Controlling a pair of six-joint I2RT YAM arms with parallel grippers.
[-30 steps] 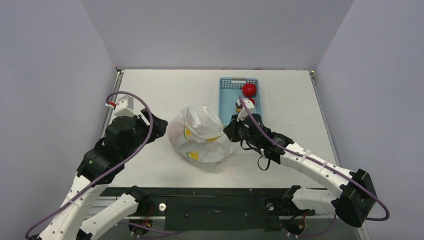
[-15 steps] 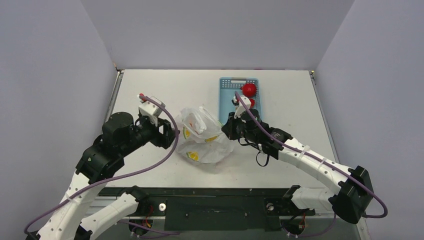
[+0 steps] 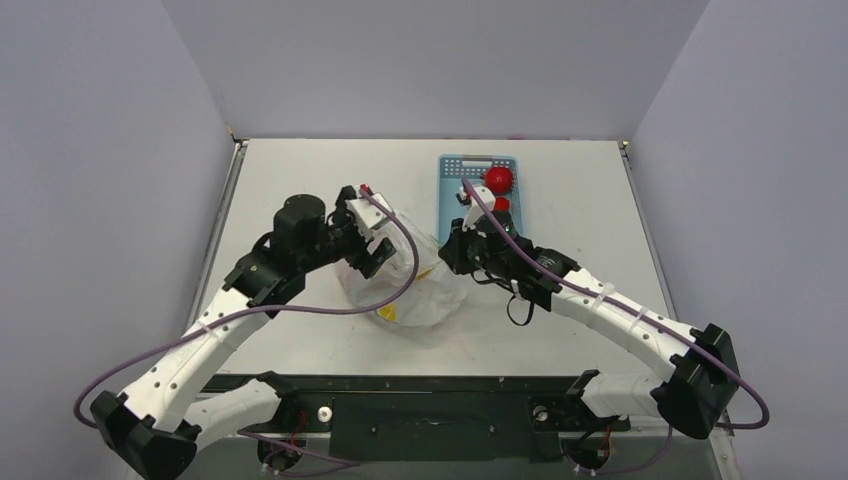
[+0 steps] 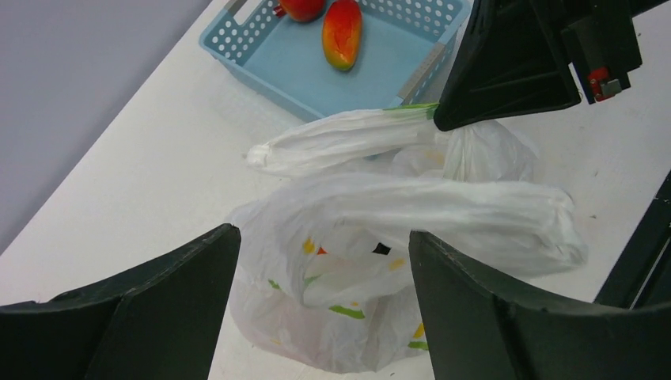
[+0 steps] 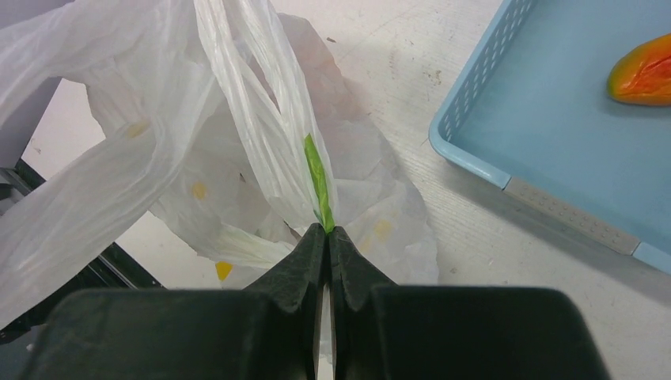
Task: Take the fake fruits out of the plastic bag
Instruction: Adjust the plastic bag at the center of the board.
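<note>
Left pincer (image 3: 372, 245) swung above plastic bag (image 3: 418, 292); blue basket (image 3: 478, 160) behind.

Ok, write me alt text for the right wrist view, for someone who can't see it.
The right pincer is shut on a bunched fold of the white plastic bag, which lies crumpled on the pale table to the left. At right is a blue perforated basket, with a red-orange mango partly in view inside it.

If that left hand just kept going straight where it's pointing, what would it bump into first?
Probably the plastic bag: the open left hand aims at its stretched handle, though depth is unclear.
</note>
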